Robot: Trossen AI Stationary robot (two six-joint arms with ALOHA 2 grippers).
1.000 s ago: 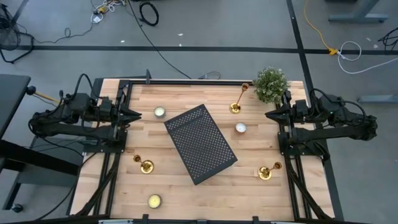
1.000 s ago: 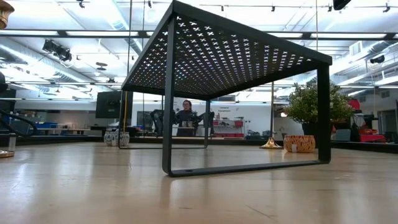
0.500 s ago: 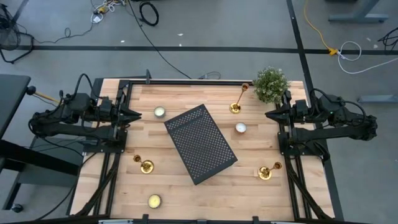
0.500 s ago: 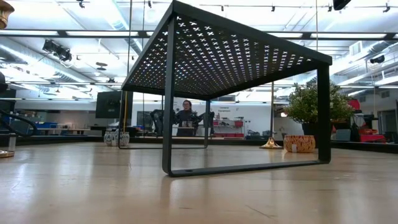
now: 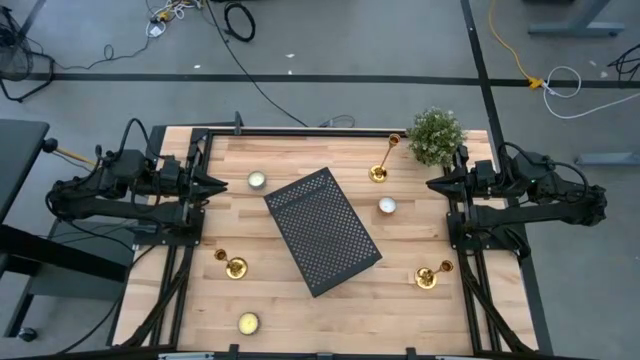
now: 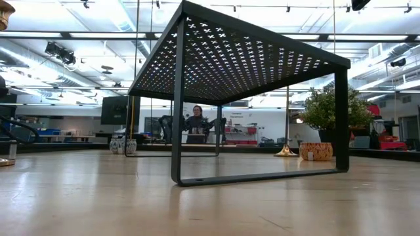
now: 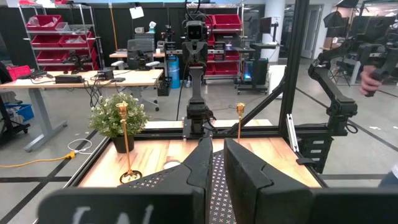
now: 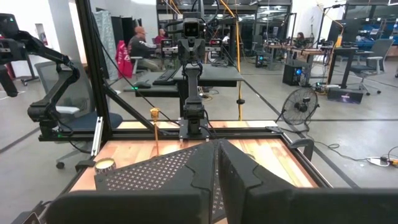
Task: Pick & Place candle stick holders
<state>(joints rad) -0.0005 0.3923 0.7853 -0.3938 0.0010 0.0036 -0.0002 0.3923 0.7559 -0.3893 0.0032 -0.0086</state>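
Both arms parked at the table's sides, three brass holders standing on the wood.

From the left in the high view: the left gripper (image 5: 222, 185) rests at the table's (image 5: 400, 300) left edge, fingers slightly apart on nothing. Near it lies a tealight (image 5: 256, 180); further forward a candle stick holder (image 5: 234, 266) stands near the left edge, with a second tealight (image 5: 248, 323) at the front. The black perforated riser (image 5: 322, 231) sits askew in the middle. Right of it, a second candle stick holder (image 5: 379, 171) stands at the back beside the potted plant (image 5: 435, 136), a white tealight (image 5: 387, 206) lies mid-table, and the third candle stick holder (image 5: 428, 277) stands front right. The right gripper (image 5: 432, 185) waits at the right edge, pressed together and likewise empty. No legible writing or labels on any of these.
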